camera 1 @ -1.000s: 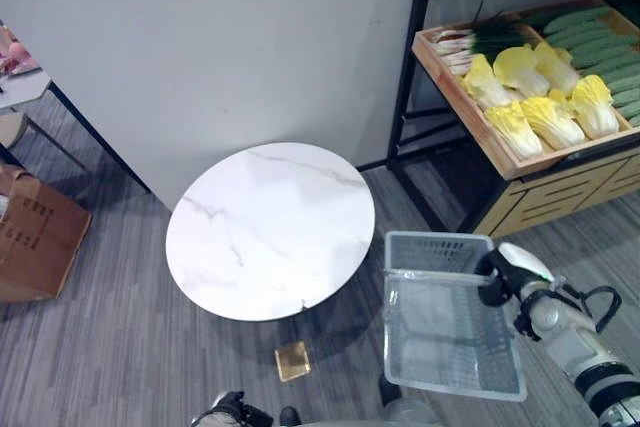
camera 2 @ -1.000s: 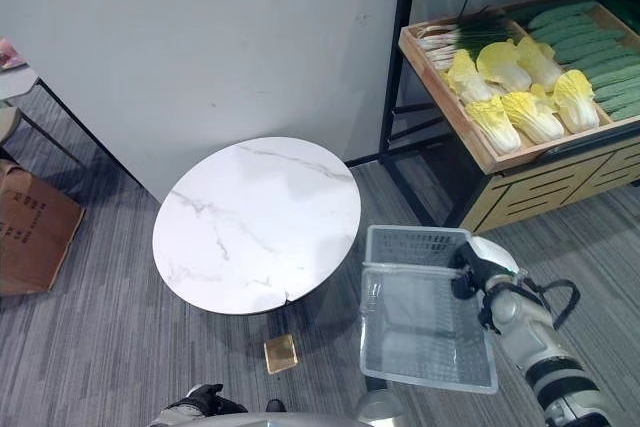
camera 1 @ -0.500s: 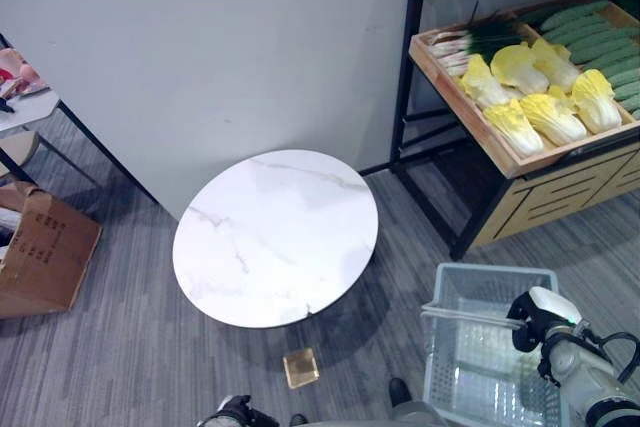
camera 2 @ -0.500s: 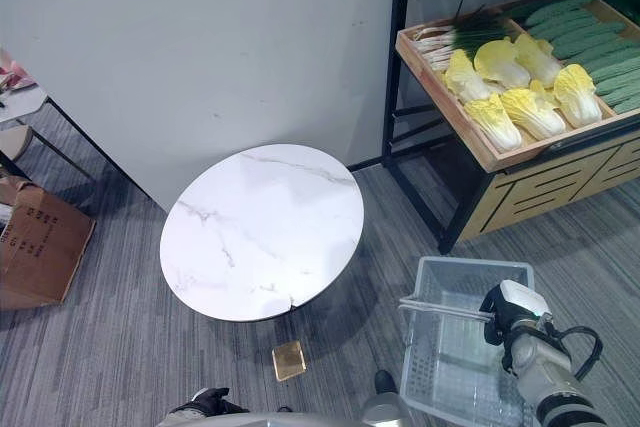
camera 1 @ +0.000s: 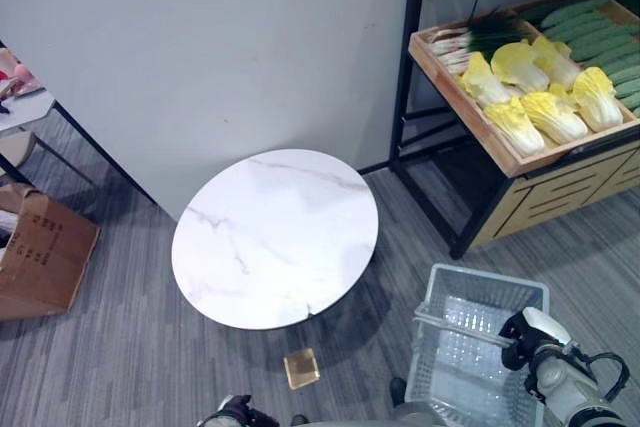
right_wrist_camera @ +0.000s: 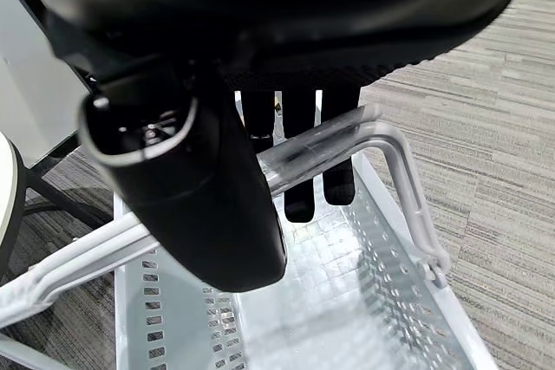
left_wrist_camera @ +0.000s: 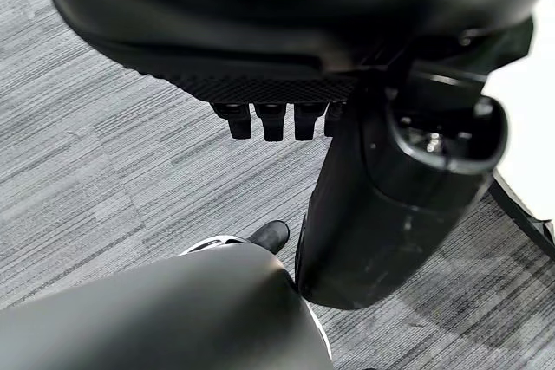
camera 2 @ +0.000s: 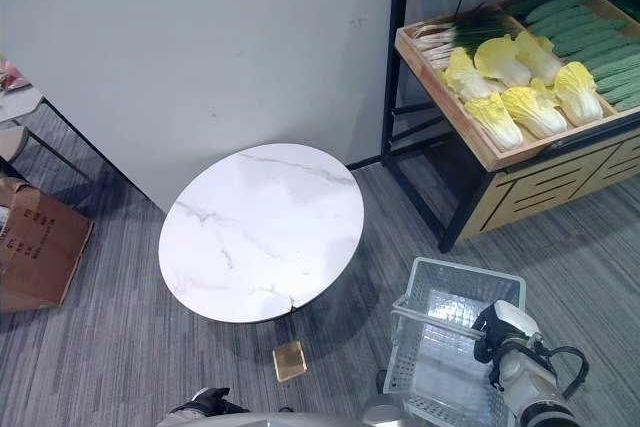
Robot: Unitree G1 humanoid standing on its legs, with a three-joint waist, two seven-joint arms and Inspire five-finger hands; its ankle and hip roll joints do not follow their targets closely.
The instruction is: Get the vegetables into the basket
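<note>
- A plain pale wall (camera 1: 200,47) takes up the far side of the room.
- The floor (camera 1: 120,347) is grey carpet with a fine striped weave.
- A round white marble-patterned counter (camera 1: 275,237) stands in front of the wall.
- A small square brass-coloured plate (camera 1: 301,368) lies on the floor near the counter's closer edge.
- A black metal-framed stand (camera 1: 425,137) with a wooden slatted front rises at the right.
- A brown cardboard box (camera 1: 40,257) sits on the floor at the left, beside a black-legged table (camera 1: 30,107).

Print on cardboard box (camera 1: 40,252) illegible; no other text.
</note>
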